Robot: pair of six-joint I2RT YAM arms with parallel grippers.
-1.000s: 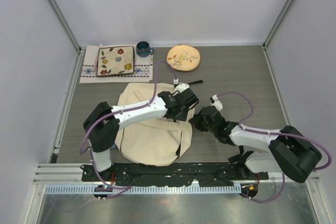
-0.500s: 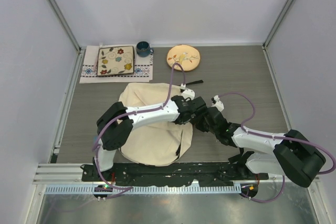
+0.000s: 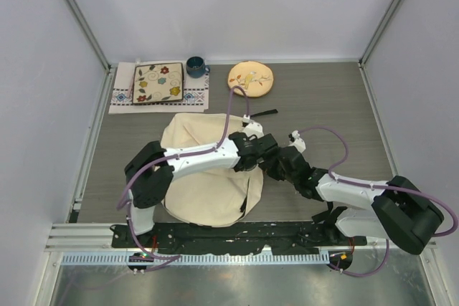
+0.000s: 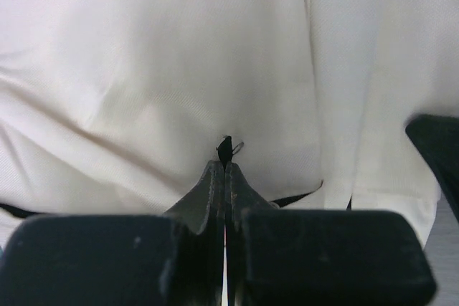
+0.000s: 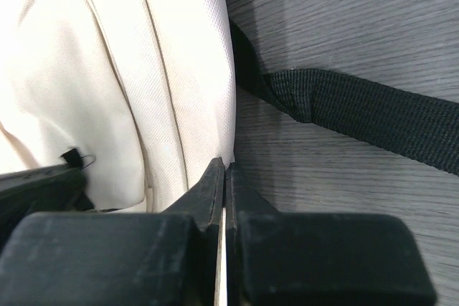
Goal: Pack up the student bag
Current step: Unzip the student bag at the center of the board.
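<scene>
Our student bag (image 3: 204,184) lies flat on the table (image 3: 323,105). The left gripper (image 4: 225,168) pinches its black zipper pull (image 4: 224,149) — barely (only the tip shows), so a tug could slip free. The right gripper (image 5: 224,171) is closed at the bag's edge; whether on fabric, we cannot tell.

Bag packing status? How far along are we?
Done: nothing visible; the cream fabric backpack lies flat, no opening showing. In hand: left gripper is shut on a small black zipper pull, right gripper shut at the bag's edge. Left: unzip, load, close.
</scene>
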